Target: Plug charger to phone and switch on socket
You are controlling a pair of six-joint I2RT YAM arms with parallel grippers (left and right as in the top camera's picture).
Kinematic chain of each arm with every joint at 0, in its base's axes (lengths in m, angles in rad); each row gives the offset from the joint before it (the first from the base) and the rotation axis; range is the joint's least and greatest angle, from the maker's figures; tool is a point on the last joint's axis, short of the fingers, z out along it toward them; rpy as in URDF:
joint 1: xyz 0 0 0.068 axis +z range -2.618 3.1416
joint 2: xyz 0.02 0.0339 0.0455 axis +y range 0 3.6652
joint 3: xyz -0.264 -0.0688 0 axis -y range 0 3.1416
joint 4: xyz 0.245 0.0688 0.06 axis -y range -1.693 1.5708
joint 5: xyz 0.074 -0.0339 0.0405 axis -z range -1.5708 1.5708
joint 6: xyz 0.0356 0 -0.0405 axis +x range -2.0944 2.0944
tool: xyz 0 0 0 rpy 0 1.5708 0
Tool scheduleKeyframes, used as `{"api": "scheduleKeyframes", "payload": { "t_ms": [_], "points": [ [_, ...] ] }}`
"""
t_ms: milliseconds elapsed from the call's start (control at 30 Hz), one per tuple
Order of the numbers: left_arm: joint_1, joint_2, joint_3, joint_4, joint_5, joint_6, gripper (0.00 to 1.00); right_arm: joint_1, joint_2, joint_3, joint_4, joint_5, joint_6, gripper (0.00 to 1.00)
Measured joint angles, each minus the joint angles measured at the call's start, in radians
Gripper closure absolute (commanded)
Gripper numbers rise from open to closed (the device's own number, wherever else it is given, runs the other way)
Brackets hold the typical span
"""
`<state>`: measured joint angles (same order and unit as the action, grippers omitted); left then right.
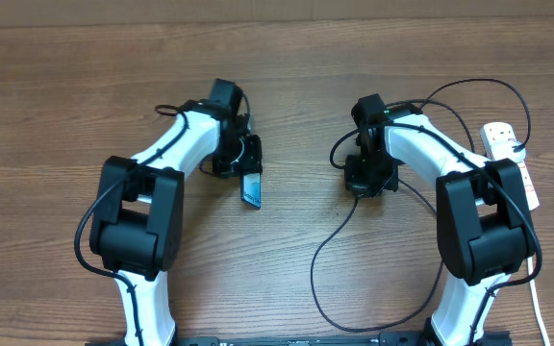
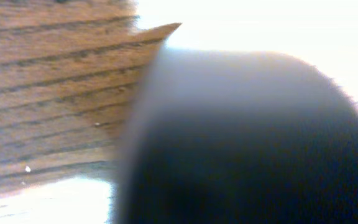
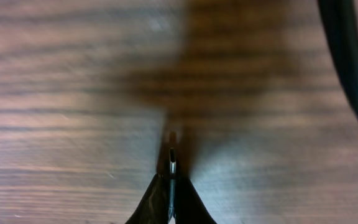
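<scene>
Left gripper (image 1: 245, 171) pinches the tilted phone (image 1: 251, 190), well left of the socket (image 1: 511, 154). Nearer the socket, right gripper (image 3: 171, 182) is pressed together on the charger (image 3: 172, 159) tip.

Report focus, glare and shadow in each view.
Overhead: sharp, evenly lit, the phone screen glowing blue. Left wrist: mostly a dark, out-of-focus mass, white glare blown out top right, only the table grain readable. Right wrist: wood blurred, a dark shadow ahead of the right gripper, whose tips are fairly sharp.
</scene>
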<state>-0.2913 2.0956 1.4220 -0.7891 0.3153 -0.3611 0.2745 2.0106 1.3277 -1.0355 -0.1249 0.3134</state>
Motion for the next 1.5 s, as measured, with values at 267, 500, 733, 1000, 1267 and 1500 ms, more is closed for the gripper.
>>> {"api": "scheduleKeyframes", "payload": {
  "t_ms": [267, 500, 733, 1000, 1267, 1500],
  "points": [
    [-0.015, -0.005, 0.000, -0.004, -0.036, -0.026, 0.96, -0.004, 0.003, 0.000, 0.100, -0.078, 0.002, 0.84],
    [-0.015, -0.005, 0.002, -0.014, -0.043, -0.026, 0.96, -0.004, 0.003, 0.004, 0.142, -0.107, 0.010, 0.57],
    [-0.015, -0.005, 0.003, -0.019, -0.046, -0.026, 0.96, -0.003, 0.003, 0.016, 0.087, -0.035, 0.125, 0.24],
    [-0.015, -0.005, 0.004, -0.023, -0.051, -0.026, 0.96, 0.004, 0.001, 0.020, 0.048, 0.019, 0.173, 0.00],
    [-0.015, -0.005, 0.005, -0.024, -0.051, -0.026, 0.96, 0.004, -0.001, 0.017, 0.124, 0.019, 0.181, 0.96],
    [-0.015, -0.005, 0.005, -0.025, -0.052, -0.026, 0.96, 0.005, 0.001, 0.008, 0.095, 0.060, 0.218, 0.00]
  ]
}}
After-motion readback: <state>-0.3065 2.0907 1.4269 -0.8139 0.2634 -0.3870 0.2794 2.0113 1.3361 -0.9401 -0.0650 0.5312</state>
